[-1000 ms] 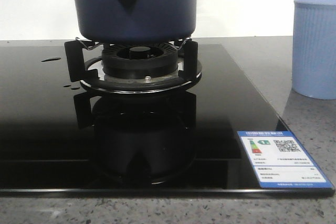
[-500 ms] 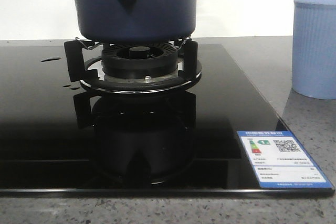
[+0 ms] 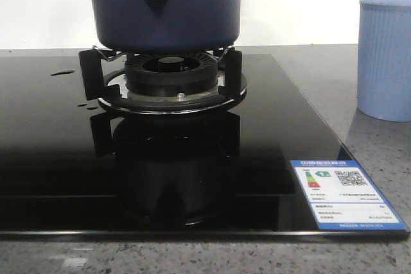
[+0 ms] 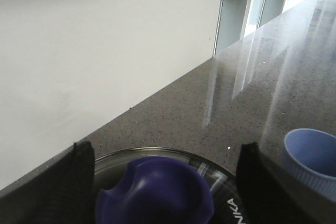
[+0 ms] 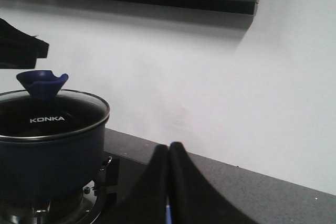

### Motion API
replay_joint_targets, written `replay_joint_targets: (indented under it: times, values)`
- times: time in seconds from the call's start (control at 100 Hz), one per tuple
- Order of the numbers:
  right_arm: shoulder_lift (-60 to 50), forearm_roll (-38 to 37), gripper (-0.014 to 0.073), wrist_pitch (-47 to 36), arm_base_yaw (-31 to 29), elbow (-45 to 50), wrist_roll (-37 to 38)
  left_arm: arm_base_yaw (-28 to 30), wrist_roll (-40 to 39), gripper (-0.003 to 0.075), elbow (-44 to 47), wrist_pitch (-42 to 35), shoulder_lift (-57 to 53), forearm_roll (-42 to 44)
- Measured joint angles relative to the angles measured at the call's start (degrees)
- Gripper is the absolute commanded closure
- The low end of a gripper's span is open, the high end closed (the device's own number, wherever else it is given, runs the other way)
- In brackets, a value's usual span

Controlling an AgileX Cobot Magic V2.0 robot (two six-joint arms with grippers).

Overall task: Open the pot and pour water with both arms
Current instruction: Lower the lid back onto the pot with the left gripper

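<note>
The pot [image 3: 166,8] sits lidded on the burner [image 3: 170,75]. The left pincer [image 4: 165,182] straddles the lid knob [image 4: 155,192], spread wide; an off-centre close could skid it. The right pincer [image 5: 168,153] seems pressed closed, empty.

- Grey speckled stone countertop [image 3: 379,139] carries everything.
- Black glass hob [image 3: 58,158] lies flat on it.
- Pale blue ribbed cup [image 3: 385,59] stands beside the hob's right edge.

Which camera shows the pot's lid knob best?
The left wrist view: the blue knob fills the foreground, between the open left tool. The right wrist view shows it small, atop the lid. The front view cuts it off.
</note>
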Motion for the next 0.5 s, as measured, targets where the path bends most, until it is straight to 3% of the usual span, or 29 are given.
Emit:
replay_joint_targets:
  times: [0.08,0.26,0.5]
  values:
    - [0.0,0.0,0.066,0.83,0.0,0.0,0.0,0.0,0.0,0.033,0.0,0.36,-1.8,0.0]
    - [-0.31,-0.1,0.066,-0.83,0.0,0.65,0.0,0.0,-4.08,0.0743,0.72,1.13,-7.98,3.02]
    - [-6.15,-1.83,0.066,-4.1,0.0,5.51,6.44,0.0,-15.09,0.0739,11.54,-5.51,-23.78,16.79]
